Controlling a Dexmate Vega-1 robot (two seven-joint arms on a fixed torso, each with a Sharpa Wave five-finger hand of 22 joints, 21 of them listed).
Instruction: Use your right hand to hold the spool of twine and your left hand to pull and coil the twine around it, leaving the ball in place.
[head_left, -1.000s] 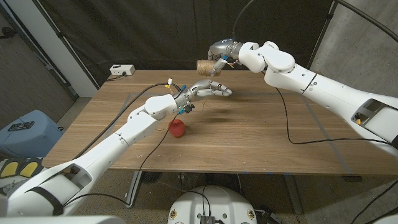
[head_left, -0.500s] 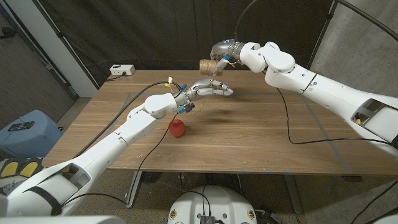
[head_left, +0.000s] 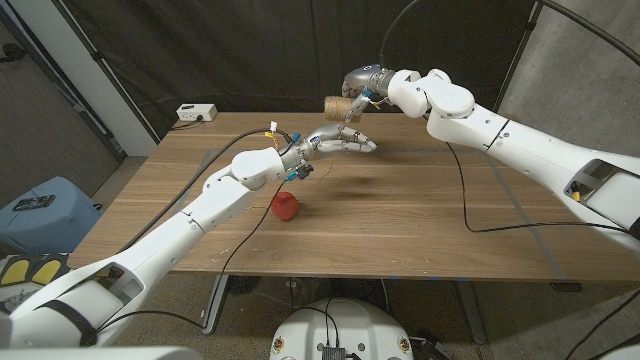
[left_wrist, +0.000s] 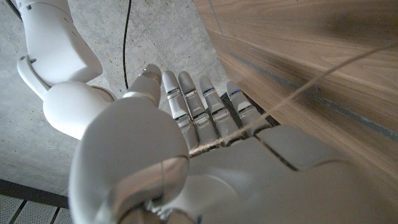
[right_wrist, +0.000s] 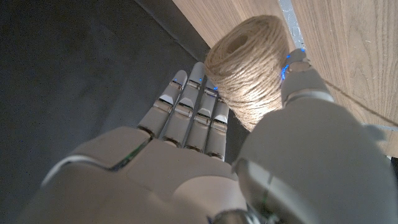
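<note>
Gripping: the cylindrical spool of tan jute twine (head_left: 336, 105) is held by the white and grey right hand (head_left: 356, 88), raised above the far edge of the brown wooden table (head_left: 420, 215).
Right wrist view: the spool (right_wrist: 252, 68) is seen clamped between thumb and fingers (right_wrist: 193, 112) of the right hand (right_wrist: 205, 162), one flat end facing outward.
Strand: a thin line of loose twine (left_wrist: 311, 87) is stretched from the spool toward the left hand (left_wrist: 186, 162), across whose palm it is seen crossing.
Left hand: the left hand (head_left: 335, 145) is held just below the spool, above the table, fingers extended close together; whether the strand is pinched cannot be told.
Ball: a small red ball (head_left: 286, 206) is seen resting on the table beneath the left forearm, well apart from the spool.
Background: a white box (head_left: 196, 113) is seen at the table's far left corner.
</note>
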